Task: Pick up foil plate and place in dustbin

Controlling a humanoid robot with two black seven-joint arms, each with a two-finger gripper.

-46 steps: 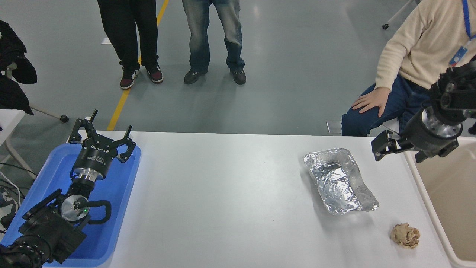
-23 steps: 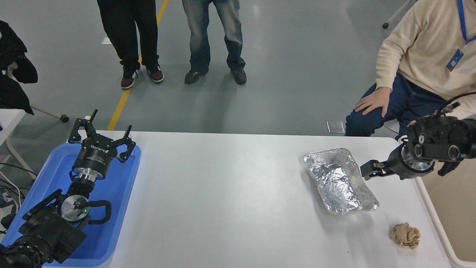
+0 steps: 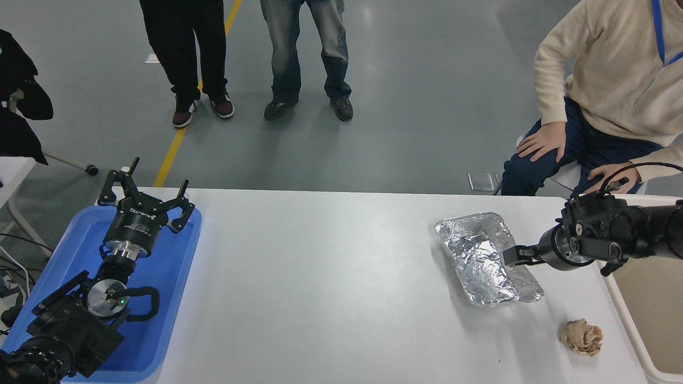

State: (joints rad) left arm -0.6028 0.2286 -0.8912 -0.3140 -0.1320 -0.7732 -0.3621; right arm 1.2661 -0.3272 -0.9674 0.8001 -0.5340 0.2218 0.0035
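Note:
The foil plate [image 3: 480, 258], shiny, wrinkled and roughly rectangular, lies on the white table right of the middle. My right gripper [image 3: 511, 256] comes in from the right edge, low over the table, and its tip is at the plate's right rim. The gripper stands open. The beige dustbin [image 3: 653, 314] is at the table's right edge, partly cut off, behind my right arm. My left gripper [image 3: 147, 188] is parked open and empty over the blue tray at the lower left.
A tan wadded paper ball [image 3: 581, 336] lies near the front right, below the foil plate. A flat blue tray [image 3: 171, 272] is at the left. A seated person's hand [image 3: 608, 177] rests just behind my right arm. Two people stand beyond the far edge.
My right gripper has come down from above the dustbin's far corner and moved left to the foil plate's right rim. The plate and the left arm have not moved.

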